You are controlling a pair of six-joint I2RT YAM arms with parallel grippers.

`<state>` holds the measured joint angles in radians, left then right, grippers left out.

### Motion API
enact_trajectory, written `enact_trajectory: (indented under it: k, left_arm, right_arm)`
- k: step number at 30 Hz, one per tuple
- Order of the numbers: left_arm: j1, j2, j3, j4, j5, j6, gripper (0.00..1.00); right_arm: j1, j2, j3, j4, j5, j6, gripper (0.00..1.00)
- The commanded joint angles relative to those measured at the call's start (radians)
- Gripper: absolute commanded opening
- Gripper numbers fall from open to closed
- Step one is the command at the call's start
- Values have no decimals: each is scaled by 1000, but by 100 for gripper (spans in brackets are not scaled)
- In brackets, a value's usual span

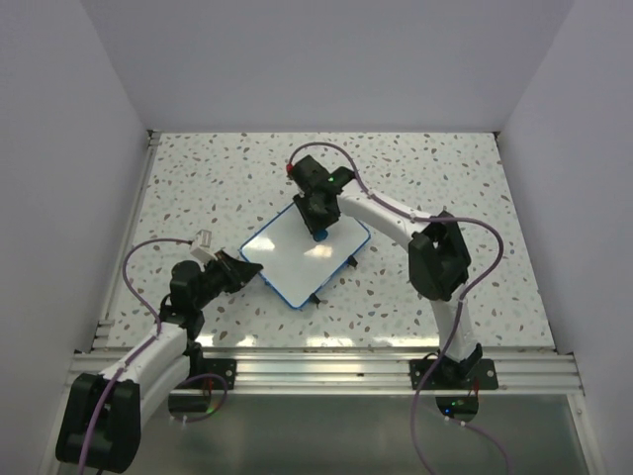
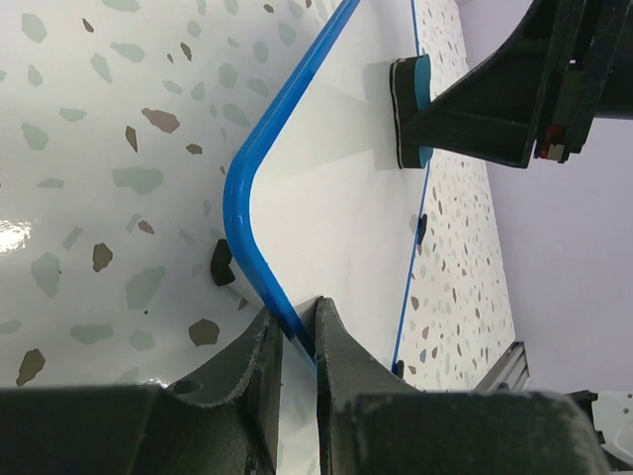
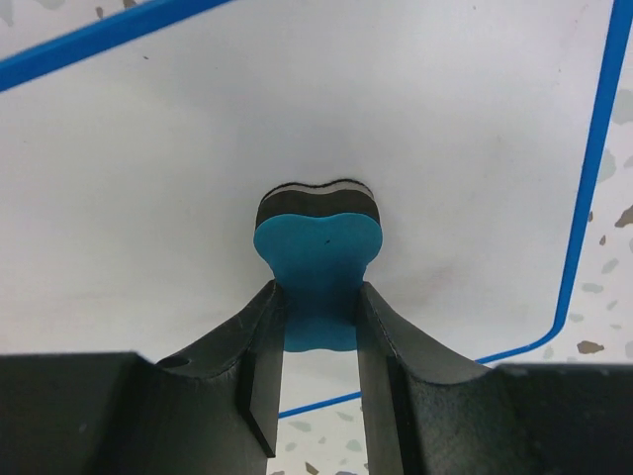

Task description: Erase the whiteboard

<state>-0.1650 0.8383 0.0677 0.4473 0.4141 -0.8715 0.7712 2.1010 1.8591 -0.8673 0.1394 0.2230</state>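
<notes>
The whiteboard (image 1: 302, 259) lies tilted on the speckled table, white with a thin blue rim (image 2: 255, 158). My left gripper (image 2: 299, 319) is shut on its near left edge, pinching the rim between the fingers (image 1: 240, 271). My right gripper (image 3: 320, 297) is shut on a small blue eraser (image 3: 318, 252), its dark felt face pressed flat on the board (image 3: 297, 119). From above, the right gripper (image 1: 317, 226) stands over the board's far corner. In the left wrist view the eraser (image 2: 409, 111) shows at the board's far end. No marks stand out on the white surface.
Small black tabs (image 2: 222, 263) stick out from the board's edge. White walls close in the table on three sides, and an aluminium rail (image 1: 326, 371) runs along the near edge by the arm bases.
</notes>
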Motion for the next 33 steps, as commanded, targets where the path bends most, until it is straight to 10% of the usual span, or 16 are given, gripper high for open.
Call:
enact_trajectory:
  k: [1,20,33]
  left_arm:
    - [-8,5,-129,-67,-14,106,0]
    - [-10,18,-121,-71,-15,108,0]
    - [-8,15,-123,-68,-14,109,0]
  right_arm:
    - [10,-77,-53,33,11,-19,0]
    - [224,-165,-164,114,-43,58,0]
    - [-44,-184,-301,186,0,7,0]
